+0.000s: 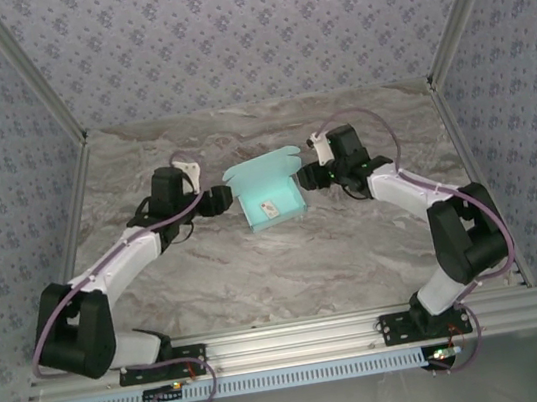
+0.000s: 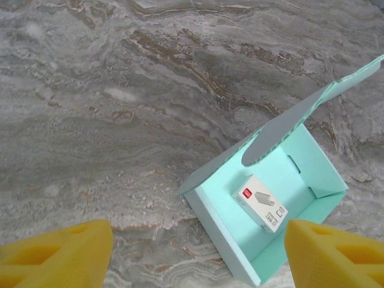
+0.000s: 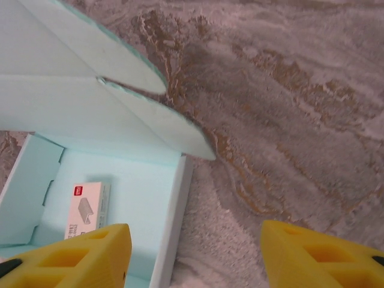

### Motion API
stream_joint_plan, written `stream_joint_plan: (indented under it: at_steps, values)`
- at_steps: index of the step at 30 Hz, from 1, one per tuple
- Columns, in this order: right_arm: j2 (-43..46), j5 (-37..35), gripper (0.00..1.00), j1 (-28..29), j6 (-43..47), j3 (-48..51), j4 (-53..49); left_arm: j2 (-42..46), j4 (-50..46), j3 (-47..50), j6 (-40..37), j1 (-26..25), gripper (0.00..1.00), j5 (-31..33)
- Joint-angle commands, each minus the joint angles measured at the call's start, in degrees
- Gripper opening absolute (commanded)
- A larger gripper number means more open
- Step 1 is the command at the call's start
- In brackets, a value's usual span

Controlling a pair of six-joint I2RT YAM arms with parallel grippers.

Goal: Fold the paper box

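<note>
top view, paper box (image 1: 288, 198): pale blue, sits mid-table (image 1: 259, 273) as an open tray between the two arms, walls up
top view, lid flap (image 1: 259, 169): stands off the tray's far edge, not closed
top view, contents: small white carton (image 1: 270, 208) lies flat on the tray floor
top view, left gripper (image 1: 222, 200): just beside the box's left wall, pointing at it
top view, right gripper (image 1: 307, 177): at the box's far right corner, by the lid hinge
left wrist view, jaws: yellow fingers (image 2: 60, 252) spread wide at the two bottom corners, nothing clamped, released
left wrist view, box: ahead and to the right of centre, seen corner-on, near corner low between the fingers, lid flap raised at upper right
left wrist view, carton: white with a red mark, lies diagonally on the box floor
right wrist view, jaws: fingers (image 3: 312, 255) apart, released; one finger is over the tray's inside, the other over bare table, the box's side wall running between them; contact with the wall cannot be told
right wrist view, box: fills the left half, lid flap overhead at upper left with a rounded side tab
right wrist view, carton: on the floor near the left finger
</note>
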State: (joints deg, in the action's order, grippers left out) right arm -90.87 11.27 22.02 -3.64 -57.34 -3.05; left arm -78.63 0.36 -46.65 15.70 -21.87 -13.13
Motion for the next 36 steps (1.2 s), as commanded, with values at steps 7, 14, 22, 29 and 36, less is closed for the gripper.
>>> stream_joint_plan:
  at_steps: [7,14,22,29,36]
  values:
    - [-6.82,1.55,0.59,-0.11,12.95,-7.32,4.58,-6.87,7.52,-3.27,-9.29,-1.66,0.74,-0.41]
    - [-9.65,4.50,0.54,-0.19,15.71,-10.42,4.27,-10.49,6.86,-6.30,-12.26,-2.83,0.67,2.23]
    - [-10.90,5.35,0.44,0.00,16.40,-10.43,3.54,-13.22,5.57,-9.33,-12.58,-3.36,0.45,1.02]
    - [-11.05,5.45,0.27,0.15,16.56,-10.43,3.14,-13.85,5.07,-10.21,-12.67,-3.70,0.29,0.35]
    - [-10.75,5.13,0.15,0.56,16.40,-12.18,2.59,-14.33,4.08,-11.17,-12.91,-3.88,0.16,-0.32]
